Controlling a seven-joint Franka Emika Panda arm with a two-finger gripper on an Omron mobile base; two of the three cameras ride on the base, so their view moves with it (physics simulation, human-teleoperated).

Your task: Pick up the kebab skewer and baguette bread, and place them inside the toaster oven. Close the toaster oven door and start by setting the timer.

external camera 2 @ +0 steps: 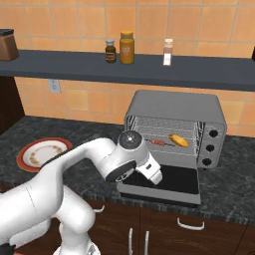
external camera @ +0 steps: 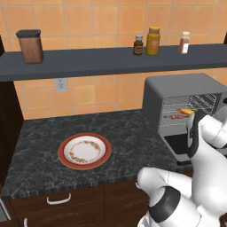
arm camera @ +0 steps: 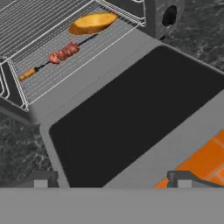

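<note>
The toaster oven [external camera 2: 174, 105] stands open on the counter. Its door [arm camera: 131, 113] lies flat, dark glass facing up. On the wire rack inside rest the kebab skewer [arm camera: 63, 52] and, at its tip, the baguette bread [arm camera: 92, 22]; both also show from the base, skewer [external camera 2: 159, 142] and baguette [external camera 2: 178, 140]. My gripper [arm camera: 113, 179] hovers over the outer edge of the lowered door, open, nothing between its fingertips [arm camera: 41, 179]. From the left, the oven [external camera: 177, 88] sits behind my forearm.
An empty red-rimmed plate [external camera: 84, 150] sits on the dark counter left of the oven. The oven's knobs [external camera 2: 214, 133] are on its right panel. A shelf [external camera: 88, 62] above carries a canister [external camera: 30, 45] and jars [external camera: 153, 41]. Orange floor [arm camera: 210, 157] shows beyond the door's edge.
</note>
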